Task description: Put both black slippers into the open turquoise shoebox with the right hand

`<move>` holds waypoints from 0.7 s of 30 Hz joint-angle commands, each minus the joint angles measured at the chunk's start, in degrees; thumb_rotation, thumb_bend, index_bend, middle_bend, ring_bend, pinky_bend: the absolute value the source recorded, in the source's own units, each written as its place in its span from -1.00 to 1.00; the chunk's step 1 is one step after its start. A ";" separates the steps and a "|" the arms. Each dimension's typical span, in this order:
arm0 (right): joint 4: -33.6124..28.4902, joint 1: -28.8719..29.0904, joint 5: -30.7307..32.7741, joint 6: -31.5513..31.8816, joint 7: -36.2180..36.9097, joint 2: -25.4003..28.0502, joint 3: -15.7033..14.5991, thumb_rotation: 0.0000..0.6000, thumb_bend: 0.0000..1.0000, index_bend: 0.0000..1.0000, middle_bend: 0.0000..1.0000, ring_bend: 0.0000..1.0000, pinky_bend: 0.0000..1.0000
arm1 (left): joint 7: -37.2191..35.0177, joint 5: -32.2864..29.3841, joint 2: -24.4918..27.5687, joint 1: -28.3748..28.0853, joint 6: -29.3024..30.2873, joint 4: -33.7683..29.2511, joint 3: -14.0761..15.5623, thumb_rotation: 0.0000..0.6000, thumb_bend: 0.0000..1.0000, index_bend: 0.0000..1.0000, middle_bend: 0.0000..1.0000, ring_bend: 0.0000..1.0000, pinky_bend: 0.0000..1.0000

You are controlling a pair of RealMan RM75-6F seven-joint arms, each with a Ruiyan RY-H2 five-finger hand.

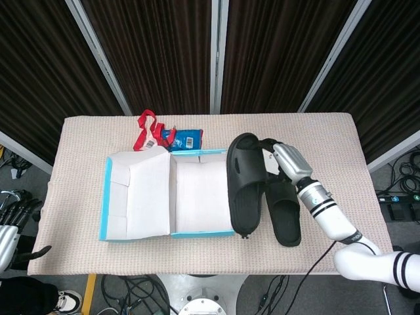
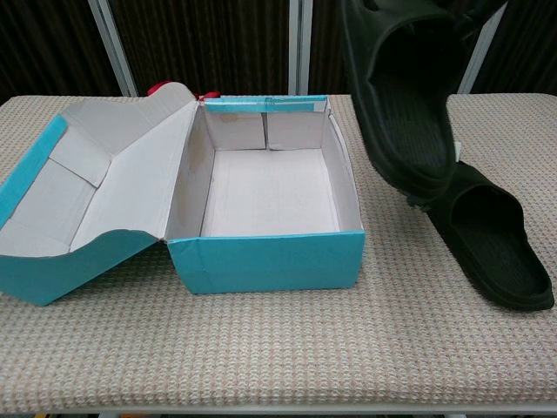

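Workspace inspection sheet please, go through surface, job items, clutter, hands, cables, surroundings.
Surface: beige woven table.
Job's things: turquoise shoebox open, nothing inside; one black slipper lifted beside its right wall, the other on the table, neither in yet.
Clutter: red strap and blue packet behind the box.
Hands: right hand holds one slipper; left hand off the table's left edge, holding nothing.
Cables: on the floor.
Surroundings: dark curtains.

Red strap (image 1: 146,129) and blue packet (image 1: 186,138) on beige table (image 1: 85,130)

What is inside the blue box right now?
Nothing that shows: the shoebox has a bare white floor. Both slippers are outside it, one held by the right hand, the other on the table. The floor behind its front wall is hidden.
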 commanded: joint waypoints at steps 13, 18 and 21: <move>23.88 1.19 -6.55 -5.96 21.37 -26.55 10.67 1.00 -0.76 -0.10 -0.08 -0.64 -0.56 | -2.34 -0.74 0.24 0.75 0.67 2.10 -0.30 1.00 -0.90 -0.77 -0.81 -0.94 -0.87; 30.66 2.88 -7.36 -8.62 22.88 -32.28 11.68 1.00 -0.79 -0.10 -0.08 -0.64 -0.56 | -3.71 -1.34 -0.24 0.84 0.36 3.87 -0.52 1.00 -0.90 -0.77 -0.81 -0.94 -0.87; 33.99 4.13 -7.82 -10.56 23.63 -34.92 12.42 1.00 -0.80 -0.10 -0.08 -0.64 -0.56 | -4.23 -1.70 -0.45 0.98 0.36 5.02 -0.68 1.00 -0.90 -0.77 -0.81 -0.94 -0.87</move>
